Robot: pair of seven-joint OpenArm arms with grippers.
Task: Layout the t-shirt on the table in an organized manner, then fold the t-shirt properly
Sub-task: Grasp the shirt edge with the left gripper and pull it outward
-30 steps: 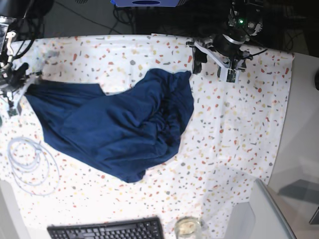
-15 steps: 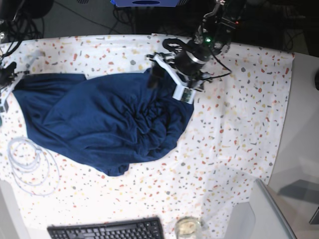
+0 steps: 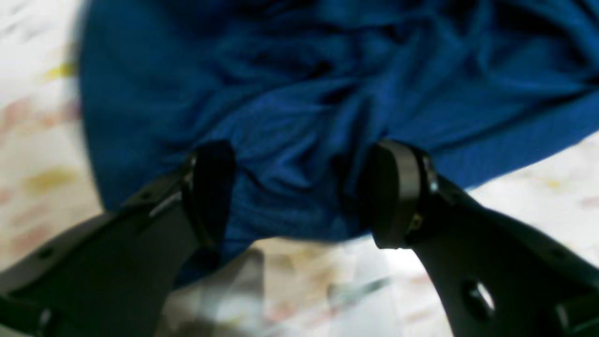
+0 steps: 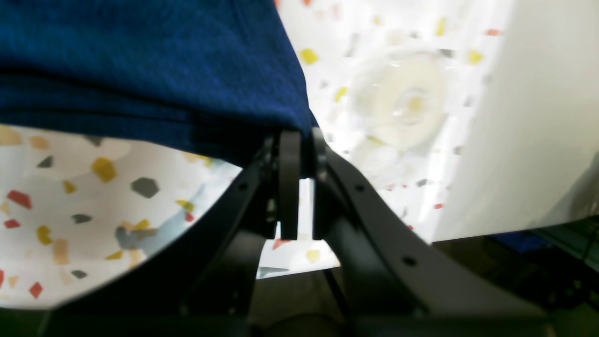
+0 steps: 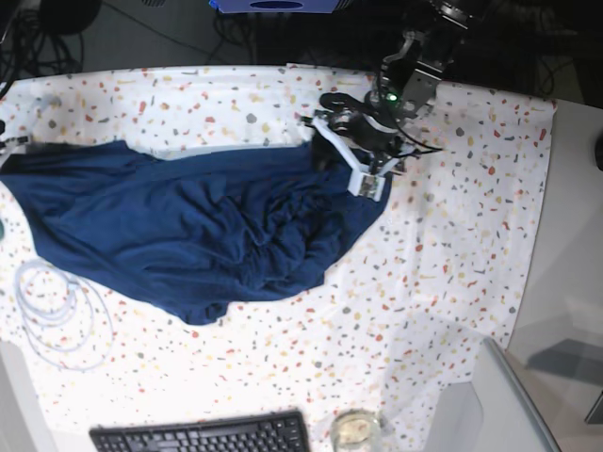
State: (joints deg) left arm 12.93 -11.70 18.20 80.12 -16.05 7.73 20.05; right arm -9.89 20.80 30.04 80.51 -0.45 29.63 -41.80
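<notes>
The dark navy t-shirt [image 5: 198,226] lies crumpled and stretched wide across the speckled table [image 5: 452,217], from the base view's left edge to the middle. My left gripper [image 5: 341,160] hangs over the shirt's upper right corner. In the left wrist view this gripper [image 3: 304,192] is open, its two black fingers [image 3: 398,192] straddling a bunched fold of the t-shirt [image 3: 299,93] near its hem. In the right wrist view my right gripper [image 4: 302,154] is shut on a corner of the t-shirt [image 4: 140,70], held well above the table [image 4: 70,187]. That arm is almost wholly outside the base view.
A coiled white cable [image 5: 52,301] lies at the table's left front. A black keyboard [image 5: 203,435] and a glass jar [image 5: 356,428] stand at the front edge. Plain grey surface [image 5: 565,282] borders the right side. A clear round object [image 4: 398,103] lies near the right gripper.
The right gripper has pulled the shirt's left corner further left and back, stretching the shirt wider. The left arm moved from the back right onto the shirt's upper right corner, jaws still open.
</notes>
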